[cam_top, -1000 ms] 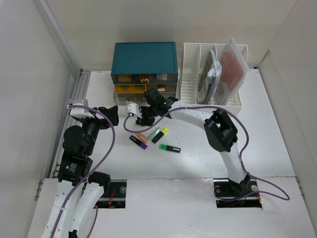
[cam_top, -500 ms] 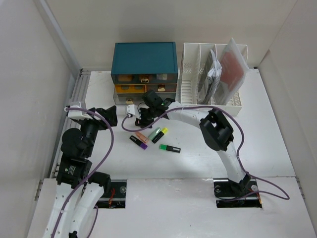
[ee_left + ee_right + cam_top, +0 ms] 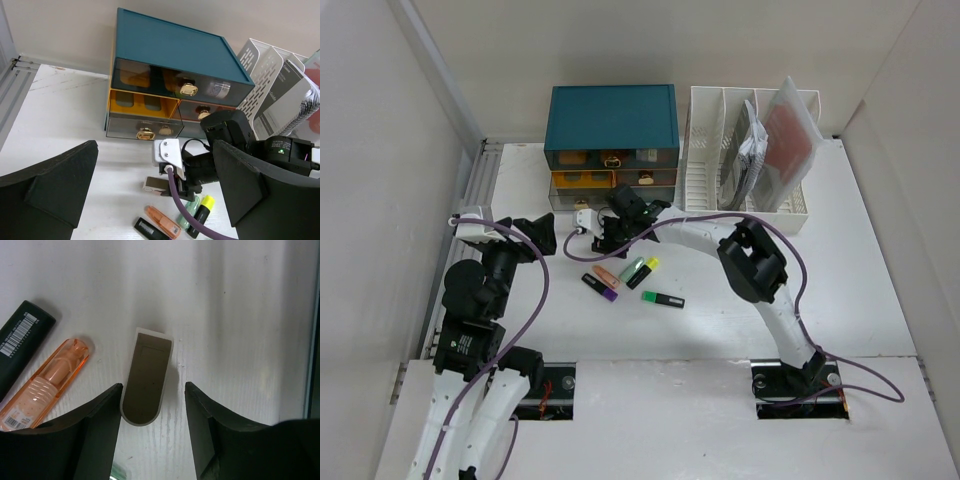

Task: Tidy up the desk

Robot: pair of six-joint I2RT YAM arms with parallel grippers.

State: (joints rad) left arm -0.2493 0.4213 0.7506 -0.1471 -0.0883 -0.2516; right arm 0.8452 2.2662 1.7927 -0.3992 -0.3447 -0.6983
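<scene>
**Top external view.** The large, flat, matte white desk (image 3: pixel 850 270) spans the enclosure floor and carries everything else. A teal drawer cabinet (image 3: pixel 612 118) and a white slotted file rack (image 3: pixel 705 150) stand along its far edge. A cluster of loose highlighter pens (image 3: pixel 632 278) lies in front of the cabinet. The right arm reaches far to the left from its base with the elbow raised. The right hand (image 3: pixel 608 236) is pitched down just beside the pens. The left hand (image 3: pixel 534 233) hangs apart on the left, aimed toward the same area.

**Left wrist view.** The left hand (image 3: pixel 155 150) is spread wide and carries nothing. Between its fingers, the right hand sits low over a small flat taupe tab with a white rim and one rounded end (image 3: pixel 158 184). The tab lies on the desk in front of the cabinet's lowest drawers.

**Right wrist view.** The right hand (image 3: pixel 152 387) is parted, with one finger on either side of the taupe tab (image 3: pixel 147 380) and neither evidently touching it. A translucent orange highlighter (image 3: pixel 47 390) lies just beside one finger, with a black pen (image 3: pixel 22 337) beyond it.

**Assessment.** The step in hand appears to be picking up the tab. The tab is thin and lies flat, so the fingers should reach the desk surface before closing, centred across its narrow width. The finger nearest the orange highlighter should keep off it, to avoid dragging it.
</scene>
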